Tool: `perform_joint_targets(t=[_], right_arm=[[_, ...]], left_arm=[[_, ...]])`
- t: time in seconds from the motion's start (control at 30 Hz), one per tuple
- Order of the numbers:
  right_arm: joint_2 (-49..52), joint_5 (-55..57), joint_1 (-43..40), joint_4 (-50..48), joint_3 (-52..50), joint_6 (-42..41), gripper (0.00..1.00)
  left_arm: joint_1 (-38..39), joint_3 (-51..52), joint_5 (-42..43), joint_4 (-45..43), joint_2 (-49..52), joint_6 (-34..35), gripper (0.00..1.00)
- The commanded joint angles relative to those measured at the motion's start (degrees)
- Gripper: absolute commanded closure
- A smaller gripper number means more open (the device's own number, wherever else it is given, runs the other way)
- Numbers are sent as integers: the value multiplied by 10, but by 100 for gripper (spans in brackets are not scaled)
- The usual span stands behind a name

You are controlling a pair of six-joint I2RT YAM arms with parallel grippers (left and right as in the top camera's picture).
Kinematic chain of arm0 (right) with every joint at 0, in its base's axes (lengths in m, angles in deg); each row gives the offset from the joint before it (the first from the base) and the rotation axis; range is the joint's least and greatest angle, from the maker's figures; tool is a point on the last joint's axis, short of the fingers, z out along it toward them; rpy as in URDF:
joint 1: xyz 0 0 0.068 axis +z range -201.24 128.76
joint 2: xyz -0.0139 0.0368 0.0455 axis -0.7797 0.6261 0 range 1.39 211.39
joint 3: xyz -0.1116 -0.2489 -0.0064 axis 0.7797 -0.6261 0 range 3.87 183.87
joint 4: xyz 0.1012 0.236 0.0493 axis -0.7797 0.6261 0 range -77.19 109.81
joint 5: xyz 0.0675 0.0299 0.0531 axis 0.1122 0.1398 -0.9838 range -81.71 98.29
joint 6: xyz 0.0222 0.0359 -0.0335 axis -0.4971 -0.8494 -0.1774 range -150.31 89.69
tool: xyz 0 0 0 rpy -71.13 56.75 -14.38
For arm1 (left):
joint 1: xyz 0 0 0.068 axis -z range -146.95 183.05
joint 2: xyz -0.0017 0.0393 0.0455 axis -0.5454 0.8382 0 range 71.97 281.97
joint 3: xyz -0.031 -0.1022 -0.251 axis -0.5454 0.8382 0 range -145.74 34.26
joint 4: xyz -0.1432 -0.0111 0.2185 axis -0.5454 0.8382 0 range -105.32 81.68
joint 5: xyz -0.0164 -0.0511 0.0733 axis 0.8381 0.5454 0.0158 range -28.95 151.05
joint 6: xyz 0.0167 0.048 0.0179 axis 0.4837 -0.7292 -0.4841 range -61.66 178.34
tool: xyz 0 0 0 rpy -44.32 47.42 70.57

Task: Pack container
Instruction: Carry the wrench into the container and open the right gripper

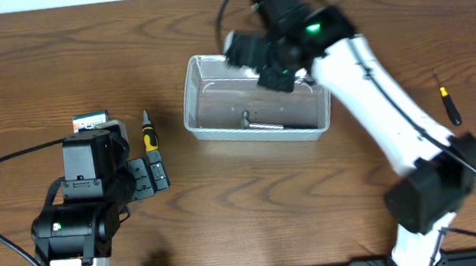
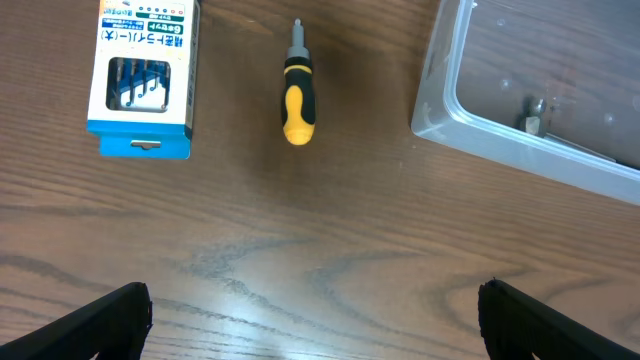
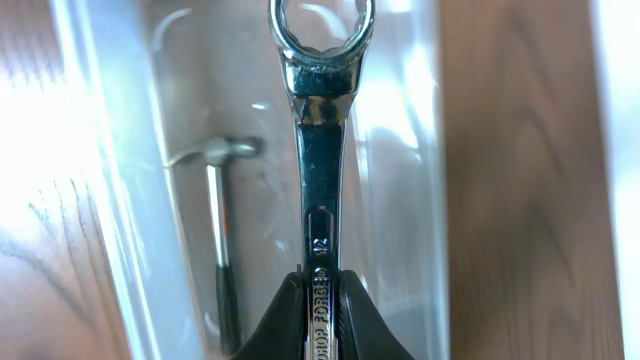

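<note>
Toward the far side of the wooden tabletop (image 1: 26, 58), a little right of centre: the container (image 1: 190, 113), clear and rectangular, long side running left to right. Holds a small hammer-like metal tool (image 1: 255, 124) along its near wall, seen in the right wrist view as a thin shaft with a curved head. Over the far part of it, the right gripper (image 3: 320, 300), pinched hard on the shank of a steel ring wrench (image 3: 322, 150). Points the wrench's ring end away from the fingers, above the clear floor of the tub; cannot tell whether the ring touches plastic or hangs clear of it. On the left half of the tabletop, the left gripper (image 2: 315, 320), fingers (image 2: 100, 320) spread wide apart and empty, above bare wood. Just ahead of it, a yellow-and-black screwdriver (image 2: 298, 95) flat on the wood, tip pointing away from the gripper. Left of the screwdriver, near but not touching, a blue and white cardboard box (image 2: 140, 80); right of it, apart by a strip of bare wood, the container's rounded corner. Far to the right in the overhead view, beyond the white right arm (image 1: 375, 92), a second screwdriver (image 1: 450, 104), dark with a touch of yellow at its far end, well apart from the container.
</note>
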Motion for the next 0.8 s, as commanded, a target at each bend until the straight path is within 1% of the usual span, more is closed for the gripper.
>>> perform_joint_targets(t=[0.0, 0.13, 0.23, 0.3, 0.4, 0.47, 0.5, 0.57, 0.6, 0.77], right_arm=[[50, -13, 7, 0, -1, 87, 99], [107, -35, 3, -1, -1, 76, 99], [137, -37, -4, 2, -1, 47, 99], [150, -39, -8, 4, -1, 29, 97], [166, -39, -11, 14, -1, 22, 85], [169, -39, -11, 22, -1, 22, 81], [170, -39, -11, 24, -1, 22, 76], [170, -38, -11, 26, -1, 22, 61], [170, -38, -11, 25, -1, 22, 58], [154, -32, -11, 27, 10, 7, 54]], left_arm=[[1, -13, -7, 1, 0, 9, 2], [1, -13, -7, 1, 0, 9, 2], [1, -13, -7, 2, 0, 9, 2], [1, -13, -7, 1, 0, 9, 2], [1, -13, -7, 1, 0, 9, 2], [1, -13, -7, 1, 0, 9, 2], [1, -13, -7, 1, 0, 9, 2], [1, -13, -7, 1, 0, 9, 2], [1, -13, -7, 1, 0, 9, 2], [1, -13, -7, 1, 0, 9, 2]])
